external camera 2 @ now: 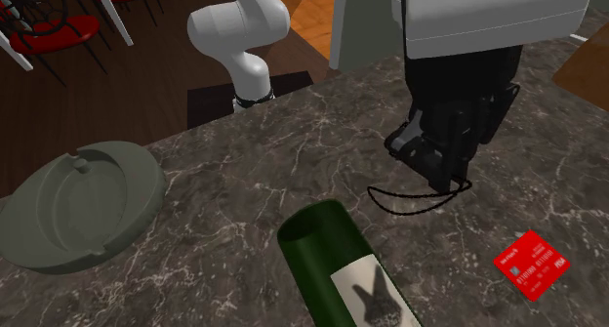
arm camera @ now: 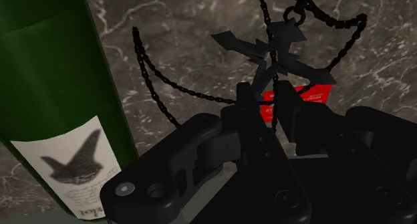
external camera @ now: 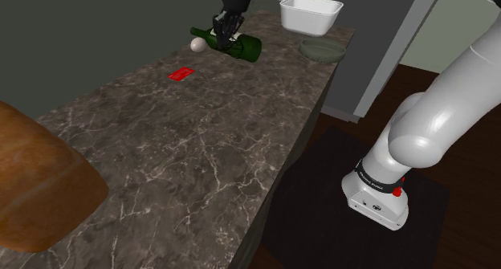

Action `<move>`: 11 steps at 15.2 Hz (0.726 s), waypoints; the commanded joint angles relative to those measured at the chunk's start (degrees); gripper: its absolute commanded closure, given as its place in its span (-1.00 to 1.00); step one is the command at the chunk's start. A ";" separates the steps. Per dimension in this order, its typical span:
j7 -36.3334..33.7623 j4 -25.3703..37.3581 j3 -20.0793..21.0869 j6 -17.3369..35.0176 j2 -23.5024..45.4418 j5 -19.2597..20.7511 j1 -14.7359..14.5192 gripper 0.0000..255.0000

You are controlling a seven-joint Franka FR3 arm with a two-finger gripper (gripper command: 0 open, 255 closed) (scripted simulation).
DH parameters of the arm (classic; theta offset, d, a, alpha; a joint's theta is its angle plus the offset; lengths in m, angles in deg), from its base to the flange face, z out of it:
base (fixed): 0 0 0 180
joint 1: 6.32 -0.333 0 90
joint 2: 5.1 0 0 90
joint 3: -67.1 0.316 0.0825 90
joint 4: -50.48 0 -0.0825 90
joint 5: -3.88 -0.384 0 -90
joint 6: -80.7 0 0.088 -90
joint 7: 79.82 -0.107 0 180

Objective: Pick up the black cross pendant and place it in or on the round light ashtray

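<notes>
The gripper (arm camera: 268, 97) is closed almost fully, pinching the lower stem of the black cross pendant (arm camera: 270, 50) just above the marble counter (external camera 2: 244, 169). The chain (external camera 2: 418, 200) hangs below in a loose loop (its low point appears to touch the stone). Risk: during transfer to the round grey ashtray (external camera 2: 59, 213), the loop snags the green wine bottle (external camera 2: 342, 266) lying close by and pulls the thin stem from the pinch. Lift clear before traversing.

Dim, flat light lies over the counter (external camera: 209, 155), shadows faint, the wrist view perhaps murkiest.
</notes>
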 commanded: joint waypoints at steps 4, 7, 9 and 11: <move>0.89 1.79 -0.86 -3.20 -1.18 -0.10 0.55 1.00; 5.05 -1.32 -3.34 -3.99 -4.33 -1.10 1.91 1.00; 7.78 -3.05 -5.08 -4.65 -6.19 -1.54 2.81 1.00; 10.48 -4.51 -6.88 -5.40 -7.84 -1.81 3.72 1.00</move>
